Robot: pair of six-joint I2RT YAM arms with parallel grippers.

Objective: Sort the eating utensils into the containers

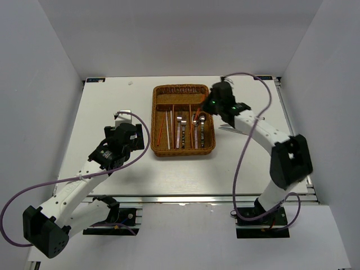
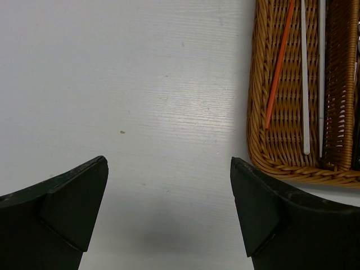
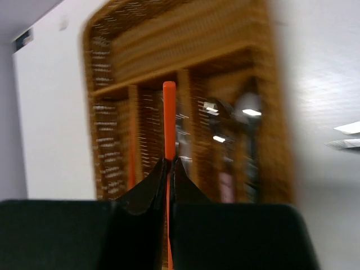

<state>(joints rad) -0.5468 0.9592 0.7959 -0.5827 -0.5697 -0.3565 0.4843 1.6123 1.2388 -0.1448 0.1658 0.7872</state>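
While the right hand [image 3: 169, 167] is clamped shut on a red chopstick [image 3: 169, 121] above the wicker tray [image 1: 183, 152], the left hand [image 2: 169, 169] stands wide apart and empty over the table [image 2: 140, 84], just beside the tray's near left corner. Another red chopstick [image 2: 279, 62] and two white chopsticks [image 2: 304, 84] lie in the leftmost narrow compartment. Silver utensils [image 1: 180, 128] occupy the neighbouring compartments.

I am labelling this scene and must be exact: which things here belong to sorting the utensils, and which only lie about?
Job: brown woven wicker tray; thin red chopstick pinched by the right gripper; thin white chopsticks in the tray; small silver spoons and forks in it.
Lying about: small white speck on the white table; purple cables.
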